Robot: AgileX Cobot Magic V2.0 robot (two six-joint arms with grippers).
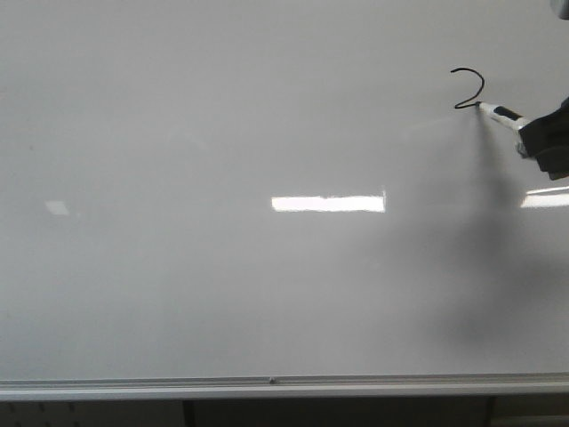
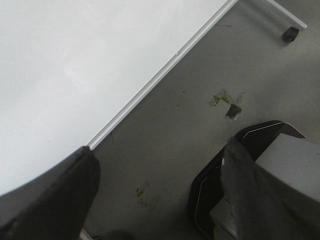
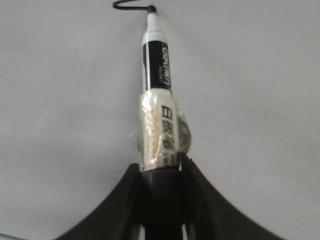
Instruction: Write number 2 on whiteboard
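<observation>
The whiteboard (image 1: 222,178) fills the front view, its silver frame edge running along the bottom. At the upper right is a thin black hooked line (image 1: 471,87), the curved top and slant of the number 2. My right gripper (image 1: 526,127) comes in from the right edge, shut on a white and black marker (image 1: 498,113). The marker (image 3: 157,75) has tape round its barrel, and its tip touches the lower end of the line (image 3: 131,5). My left gripper (image 2: 160,185) is open with nothing in it, over the floor beside the whiteboard (image 2: 75,60).
Bright rectangular light reflections (image 1: 327,204) lie across the board. In the left wrist view, grey stained floor (image 2: 200,85) runs beside the frame edge (image 2: 150,87). A black and grey base (image 2: 265,165) and a stand's caster wheel (image 2: 290,34) are nearby.
</observation>
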